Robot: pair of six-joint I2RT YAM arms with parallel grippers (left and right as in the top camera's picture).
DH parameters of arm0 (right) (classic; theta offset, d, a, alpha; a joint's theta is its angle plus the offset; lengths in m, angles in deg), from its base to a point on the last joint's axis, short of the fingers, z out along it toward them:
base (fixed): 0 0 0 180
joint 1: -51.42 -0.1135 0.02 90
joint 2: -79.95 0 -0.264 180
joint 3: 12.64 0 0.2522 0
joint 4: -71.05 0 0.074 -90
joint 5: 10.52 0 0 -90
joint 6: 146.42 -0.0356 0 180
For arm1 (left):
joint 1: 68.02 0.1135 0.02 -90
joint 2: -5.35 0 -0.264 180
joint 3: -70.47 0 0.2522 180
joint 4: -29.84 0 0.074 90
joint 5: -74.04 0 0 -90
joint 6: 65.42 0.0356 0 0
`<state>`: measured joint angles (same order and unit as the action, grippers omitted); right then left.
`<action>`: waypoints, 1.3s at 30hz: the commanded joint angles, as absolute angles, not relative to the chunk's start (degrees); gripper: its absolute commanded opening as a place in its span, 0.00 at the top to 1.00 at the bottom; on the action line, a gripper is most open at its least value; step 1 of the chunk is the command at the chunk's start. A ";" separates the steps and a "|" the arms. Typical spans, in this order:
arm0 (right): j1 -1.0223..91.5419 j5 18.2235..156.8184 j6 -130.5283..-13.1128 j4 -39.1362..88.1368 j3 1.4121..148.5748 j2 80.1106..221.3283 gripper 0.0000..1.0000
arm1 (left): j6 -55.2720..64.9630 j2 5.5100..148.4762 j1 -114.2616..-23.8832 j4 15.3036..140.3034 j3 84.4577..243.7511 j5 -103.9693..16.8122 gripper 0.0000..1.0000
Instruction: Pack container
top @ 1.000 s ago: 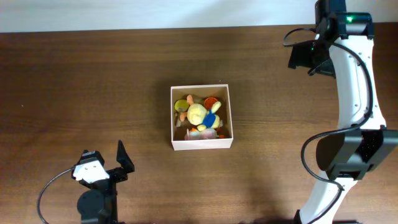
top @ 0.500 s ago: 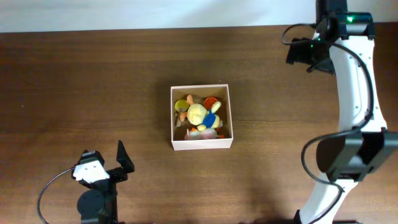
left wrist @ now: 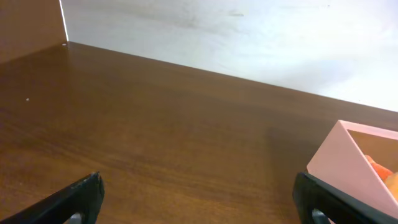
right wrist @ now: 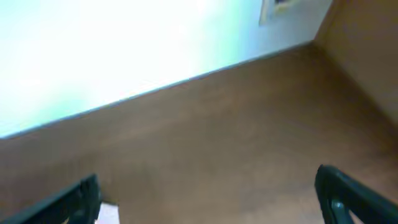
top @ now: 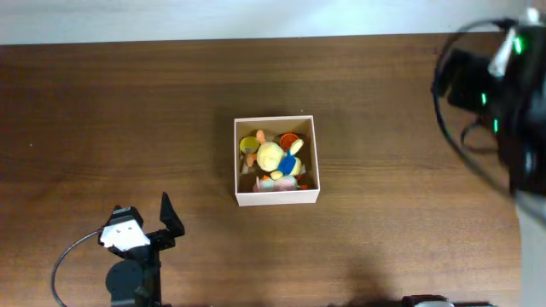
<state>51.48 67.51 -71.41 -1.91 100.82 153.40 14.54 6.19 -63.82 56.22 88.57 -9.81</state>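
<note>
Left-arm standby: parks left gripper (top: 145, 220) at 7 o'clock, right gripper (right wrist: 208, 199) still moving near 2 o'clock, both released, empty, clear of toy-filled container (top: 276, 197), presumably judged packed.

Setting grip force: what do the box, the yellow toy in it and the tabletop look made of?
The container: likely cardboard, matte white outside; thin flat walls, sharp corners. The yellow toy: perhaps plush or soft rubber; rounded, dull, too small to tell. The table: wood or wood-look laminate; brown grain, slight sheen.

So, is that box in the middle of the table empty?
No, the container holds a yellow plush toy and other small toys.
</note>
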 commanded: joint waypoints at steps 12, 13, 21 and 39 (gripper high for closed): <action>51.48 68.52 -70.92 19.77 56.08 118.97 0.01 | 15.48 5.64 -63.73 56.02 88.11 -10.42 0.01; 51.48 69.70 -69.37 21.21 53.83 117.03 0.01 | 15.48 5.64 -63.73 56.02 88.11 -10.42 0.01; 51.48 78.68 -59.84 35.96 32.69 101.53 0.01 | 15.48 5.64 -63.73 56.02 88.11 -10.42 0.01; 51.54 80.36 -59.82 42.11 11.58 85.14 0.01 | 15.48 5.64 -63.73 56.04 88.11 -10.42 0.01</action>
